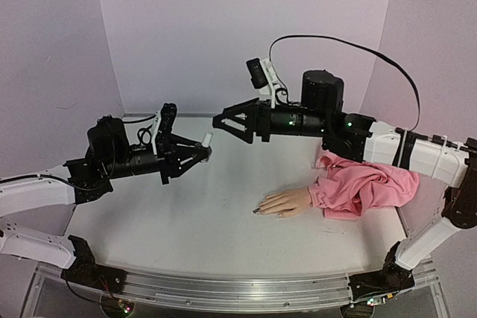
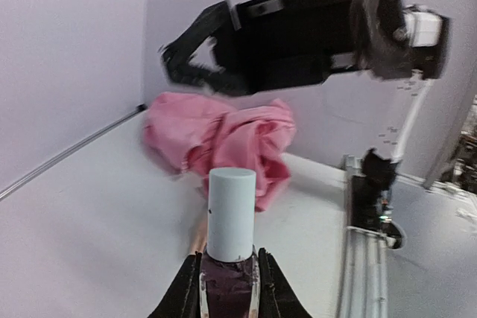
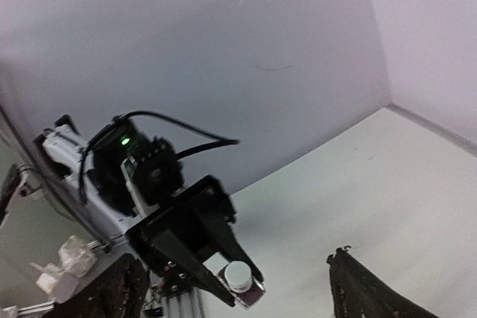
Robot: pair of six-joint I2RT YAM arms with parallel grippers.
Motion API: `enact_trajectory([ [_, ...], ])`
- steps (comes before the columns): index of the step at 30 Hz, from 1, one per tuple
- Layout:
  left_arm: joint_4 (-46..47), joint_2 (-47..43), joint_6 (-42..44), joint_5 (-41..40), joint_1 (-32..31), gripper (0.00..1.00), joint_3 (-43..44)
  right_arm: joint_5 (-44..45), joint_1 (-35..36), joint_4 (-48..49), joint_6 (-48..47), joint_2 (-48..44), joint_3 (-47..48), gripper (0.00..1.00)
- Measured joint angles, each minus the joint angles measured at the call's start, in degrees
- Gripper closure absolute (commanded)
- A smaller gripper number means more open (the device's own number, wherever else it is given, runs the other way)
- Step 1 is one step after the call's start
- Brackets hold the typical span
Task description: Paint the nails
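The nails (image 1: 258,211) tip the mannequin hand (image 1: 289,200), which lies flat on the table (image 1: 186,221) right of centre, its pink sleeve (image 1: 369,186) bunched behind it. Above the table, my left gripper (image 1: 200,152) is clamped on the white-capped polish bottle (image 2: 230,221). My right gripper (image 1: 221,123) faces it close by, spread wide and empty.

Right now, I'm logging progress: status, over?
Left gripper shut on polish bottle, cap on. Right gripper open, empty, facing cap. Nails low on table, neither gripper near. Nothing in the way.
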Motion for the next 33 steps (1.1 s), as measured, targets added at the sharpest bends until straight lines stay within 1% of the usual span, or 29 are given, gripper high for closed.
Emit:
enact_trajectory([
  [1, -0.20, 0.07, -0.94, 4.28, 0.22, 1.00, 1.09, -2.56, 0.20, 0.81, 0.24, 0.00, -0.37, 0.23],
  [3, -0.09, 0.22, -2.91, 12.17, 0.35, 1.00, 3.32, -8.41, 0.79, 3.21, 0.96, 0.28, -1.09, 0.31],
  [6, 0.17, 0.83, -5.25, 21.11, 0.26, 1.00, 6.27, -16.50, 1.46, 7.91, 2.62, 1.84, -1.31, 0.44],
  [8, 0.94, 1.29, -6.49, 24.83, 0.28, 1.00, 7.08, -20.13, 1.62, 10.75, 4.17, 2.91, -1.44, 0.57],
  [12, 1.42, 2.38, -8.24, 28.79, 0.28, 1.00, 7.26, -24.02, 1.62, 15.15, 7.02, 3.91, -2.40, 0.67],
  [14, 1.42, 2.86, -8.74, 29.97, 0.33, 1.00, 7.26, -25.11, 1.62, 17.09, 8.20, 4.44, -2.56, 0.69],
  [17, 1.44, 3.21, -9.44, 30.69, 0.33, 1.00, 7.28, -26.34, 1.84, 19.26, 9.46, 5.38, -2.58, 0.67],
  [19, 1.44, 3.32, -9.60, 30.75, 0.33, 1.00, 7.28, -26.91, 2.14, 20.17, 10.08, 6.05, -2.58, 0.69],
  [20, 1.44, 3.34, -9.68, 30.75, 0.35, 1.00, 7.28, -27.08, 2.25, 20.55, 10.23, 6.38, -2.58, 0.72],
  [22, 1.44, 3.34, -9.81, 30.62, 0.35, 1.00, 7.28, -27.34, 2.45, 20.83, 10.40, 6.84, -2.58, 0.83],
  [26, 1.51, 3.28, -11.39, 30.08, 0.44, 1.00, 7.28, -26.75, 2.75, 21.55, 9.29, 6.93, -2.58, 1.00],
  [31, 1.88, 3.06, -11.32, 27.67, 0.44, 1.00, 7.28, -24.87, 2.86, 21.66, 8.46, 6.93, -2.58, 1.00],
  [33, 1.77, 2.47, -10.58, 24.46, 0.48, 1.00, 6.91, -21.51, 2.95, 21.03, 7.89, 6.93, -2.40, 1.00],
])
